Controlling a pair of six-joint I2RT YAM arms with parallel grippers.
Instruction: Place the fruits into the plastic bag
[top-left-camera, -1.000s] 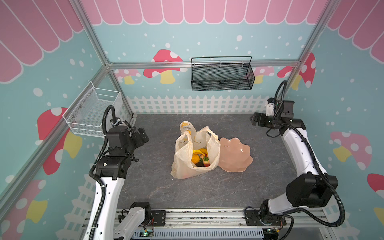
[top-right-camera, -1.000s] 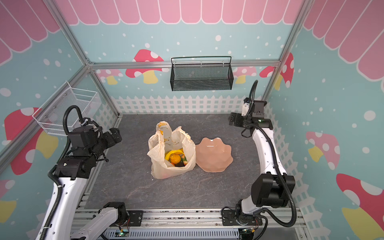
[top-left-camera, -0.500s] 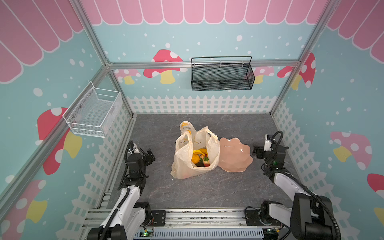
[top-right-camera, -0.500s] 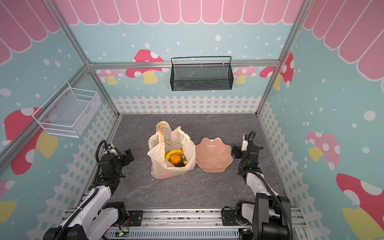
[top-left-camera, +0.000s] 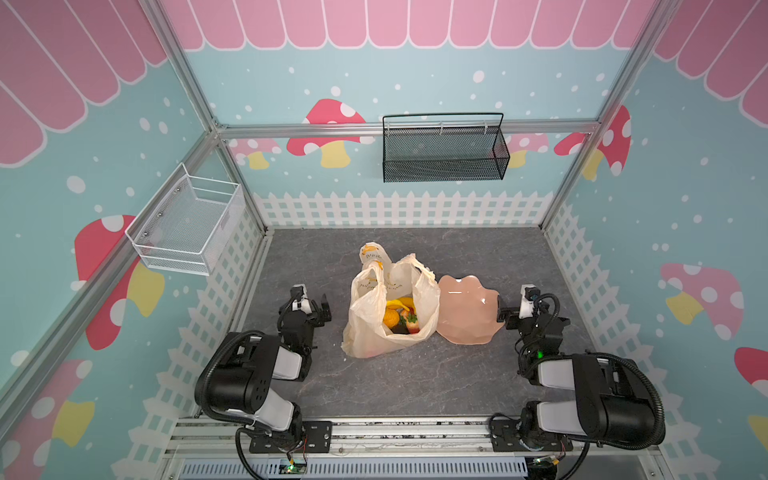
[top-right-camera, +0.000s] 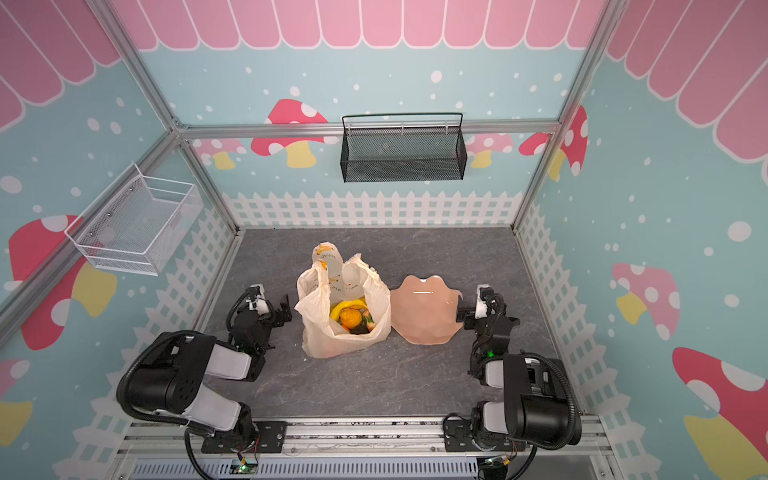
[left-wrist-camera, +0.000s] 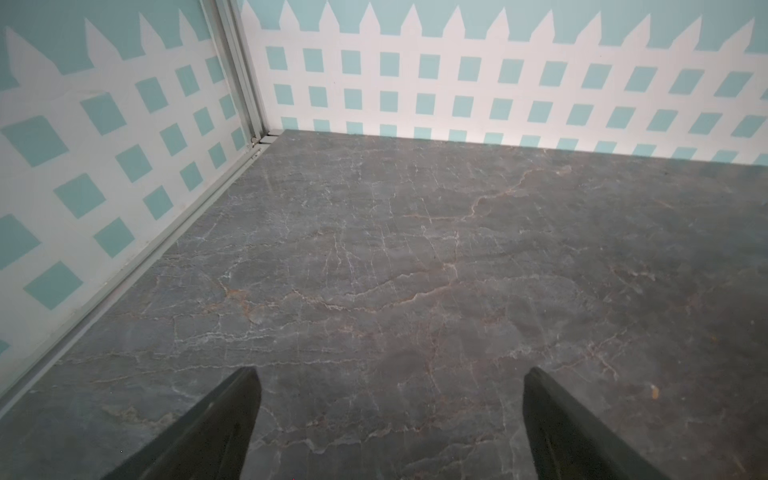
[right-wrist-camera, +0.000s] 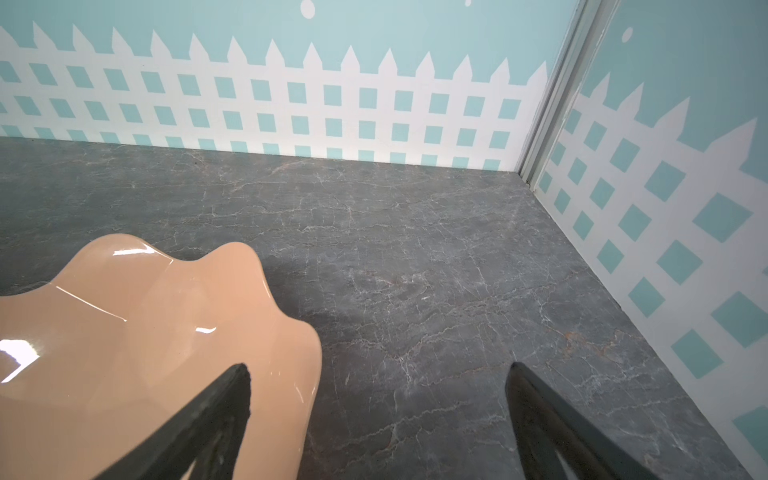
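apparently fruits (top-left-camera: 394, 319) all in plastic bag (top-left-camera: 365, 332), plate (top-left-camera: 465, 316) bare. left tool (left-wrist-camera: 390, 374), right tool (right-wrist-camera: 376, 370) both released, empty. park clear, avoid nudging bag.

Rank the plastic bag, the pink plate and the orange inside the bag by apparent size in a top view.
Largest: plastic bag.
Then: pink plate.
Smallest: orange, partly hidden inside the bag.

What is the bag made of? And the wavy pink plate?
The bag looks like thin, soft plastic film: it crinkles and slumps in folds. The plate looks hard and glossy, maybe plastic or glazed ceramic: sharp white glints sit on its surface.
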